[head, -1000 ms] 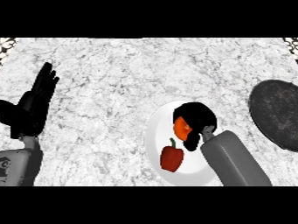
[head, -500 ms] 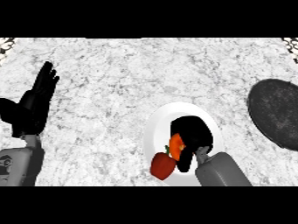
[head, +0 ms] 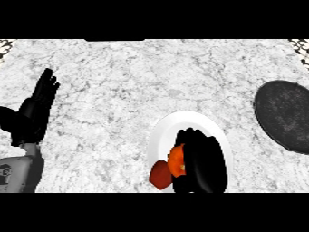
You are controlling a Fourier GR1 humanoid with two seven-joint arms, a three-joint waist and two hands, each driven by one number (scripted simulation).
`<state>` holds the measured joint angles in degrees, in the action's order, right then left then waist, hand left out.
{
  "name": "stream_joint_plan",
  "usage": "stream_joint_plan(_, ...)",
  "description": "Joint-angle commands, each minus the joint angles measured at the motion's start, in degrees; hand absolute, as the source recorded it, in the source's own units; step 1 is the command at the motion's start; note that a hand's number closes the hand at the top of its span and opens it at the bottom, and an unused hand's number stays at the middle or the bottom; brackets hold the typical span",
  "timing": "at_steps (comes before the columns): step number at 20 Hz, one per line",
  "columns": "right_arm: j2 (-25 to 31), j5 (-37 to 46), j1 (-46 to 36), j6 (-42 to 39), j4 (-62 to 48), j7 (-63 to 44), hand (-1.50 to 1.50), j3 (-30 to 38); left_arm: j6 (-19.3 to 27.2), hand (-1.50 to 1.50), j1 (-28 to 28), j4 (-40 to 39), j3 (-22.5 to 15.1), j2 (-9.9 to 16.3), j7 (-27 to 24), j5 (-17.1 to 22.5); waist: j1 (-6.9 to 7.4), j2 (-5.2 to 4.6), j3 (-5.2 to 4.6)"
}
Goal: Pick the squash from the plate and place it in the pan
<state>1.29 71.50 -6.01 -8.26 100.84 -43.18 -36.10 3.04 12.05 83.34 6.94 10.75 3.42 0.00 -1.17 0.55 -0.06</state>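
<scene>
Since the previous frame the right hand (head: 200,158) has drawn back toward the lower edge of the view, so that its grey forearm no longer shows, and the orange squash (head: 176,159) has travelled with it.

Left to right:

1. Left hand (head: 31,113): resting at 9 o'clock on the marble counter (head: 150,77), fingers straight and pointing up toward 12 o'clock, thumb spread to the side. It holds nothing.
2. White plate (head: 165,131): at 6 o'clock, near the lower edge. Its upper rim is bare.
3. Red vegetable (head: 160,176): at the plate's 7 o'clock, just beside the squash.
4. Squash: over the plate's lower half, at the left side of the right hand. Only a strip of orange shows.
5. Right hand: over the plate, fingers curled round the squash and hiding most of it.
6. Dark round pan (head: 292,115): at 3 o'clock, well apart from the plate.
</scene>
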Motion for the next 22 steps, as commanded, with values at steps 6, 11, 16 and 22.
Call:
stream_joint_plan(6,4.05,6.03,4.08,3.42,19.15,-4.33,1.50,3.73,-1.16,0.00,1.56,0.46,1.19,1.40,0.84,0.90,0.73,-0.45,0.07)
stream_joint_plan(11,4.61,-3.01,2.04,6.98,21.44,-0.08,1.50,16.21,-1.37,0.00,1.49,1.82,0.02,0.81,2.58,0.65,0.99,-0.56,0.10)
stream_joint_plan(16,7.65,-19.48,1.01,12.26,17.94,8.64,1.50,32.63,0.50,0.00,5.77,0.50,-0.19,-0.41,5.14,0.32,0.71,-0.70,0.16)
stream_joint_plan(22,18.25,-28.70,-3.24,12.89,1.12,21.09,1.50,49.34,-1.44,0.00,-1.77,2.85,0.22,-0.09,-0.46,0.77,1.54,-0.63,0.12)
